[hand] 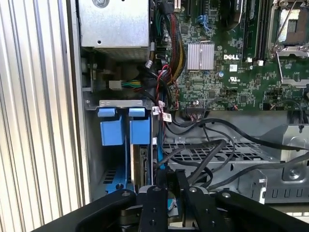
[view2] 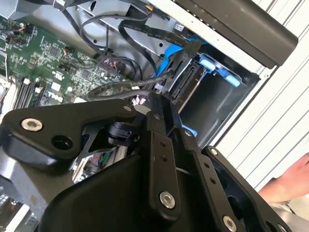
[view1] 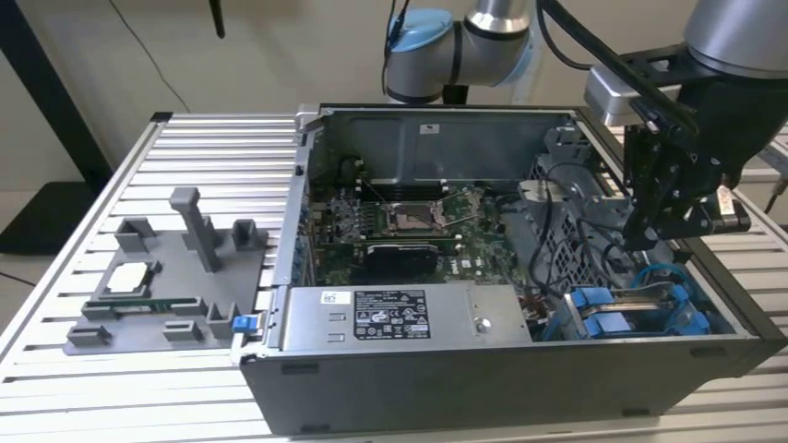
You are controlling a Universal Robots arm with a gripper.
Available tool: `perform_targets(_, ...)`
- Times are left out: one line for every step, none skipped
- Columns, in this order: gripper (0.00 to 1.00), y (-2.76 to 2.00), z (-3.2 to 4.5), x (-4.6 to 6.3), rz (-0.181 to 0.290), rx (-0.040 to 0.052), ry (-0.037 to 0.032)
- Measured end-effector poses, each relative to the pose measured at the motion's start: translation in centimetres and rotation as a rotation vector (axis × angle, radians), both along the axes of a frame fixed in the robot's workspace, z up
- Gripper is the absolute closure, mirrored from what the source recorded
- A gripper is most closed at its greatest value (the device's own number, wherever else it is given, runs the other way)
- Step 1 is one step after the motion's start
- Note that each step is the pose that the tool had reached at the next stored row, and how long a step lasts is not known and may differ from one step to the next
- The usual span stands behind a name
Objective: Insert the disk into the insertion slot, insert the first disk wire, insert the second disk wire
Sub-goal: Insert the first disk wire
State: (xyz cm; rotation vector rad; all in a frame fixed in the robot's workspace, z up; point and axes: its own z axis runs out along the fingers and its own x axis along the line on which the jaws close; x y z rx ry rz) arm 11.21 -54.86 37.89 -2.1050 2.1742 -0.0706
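Exterior view, left to right. Slatted metal table (view1: 185, 148) covers the frame. A grey fixture tray (view1: 166, 263) lies at left centre with a processor chip (view1: 129, 277) and a memory stick (view1: 142, 305) on it. The open computer case (view1: 493, 388) takes up the centre and right. The grey power-supply box (view1: 481, 318) lies along the case's near edge, with the green motherboard (view1: 481, 245) and its empty CPU socket (view1: 411, 217) behind it. Black wires (view1: 560, 249) loop right of the board.

The insertion slot (view1: 689, 314) is in the lower right corner of the case, with blue tabs (view1: 610, 323) at its mouth. The arm (view1: 726, 37) drops in from the upper right. The gripper (view1: 647, 242) hangs inside the case, just above the slot, among the black wires.

In the second wrist view the disk (view2: 188, 82) stands edge-on inside the insertion slot (view2: 212, 101), connector end showing. A blue cable (view2: 176, 55) and black wires (view2: 130, 84) run just beside it. The gripper (view2: 157, 96) is near the disk's connector end and touches the wires. Cannot tell whether it is clamped on one. A person's hand (view2: 289, 181) rests on the table slats outside the case.

In the first wrist view the gripper (hand: 171, 174) sits beside the slot (hand: 113, 169), with black wires (hand: 203, 150) crossing at its tip. The blue tabs (hand: 118, 130) are just beyond.
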Motion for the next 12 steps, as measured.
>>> perform_targets(1.00,-0.05,-0.02,0.00,0.000,0.0000,0.0007)
perform_targets(1.00,-0.12,-0.04,0.00,0.000,0.0001,0.0017)
perform_targets(1.00,-0.20,-0.06,0.00,-0.001,0.0000,0.0020)
perform_targets(1.00,-0.30,-0.09,0.00,-0.001,0.0000,0.0021)
perform_targets(1.00,-0.42,-0.13,0.00,-0.001,0.0000,0.0021)
perform_targets(1.00,-0.55,-0.18,0.00,-0.001,0.0000,0.0021)
perform_targets(1.00,-0.64,-0.22,0.00,-0.002,0.0001,0.0022)
perform_targets(1.00,-0.71,-0.26,0.00,-0.002,0.0000,0.0021)
perform_targets(1.00,-0.78,-0.29,0.00,-0.002,0.0000,0.0022)
perform_targets(1.00,-0.83,-0.34,0.00,-0.002,0.0002,0.0022)
perform_targets(1.00,-0.88,-0.38,0.00,-0.002,0.0002,0.0021)
perform_targets(1.00,-0.93,-0.42,0.00,-0.002,0.0003,0.0021)
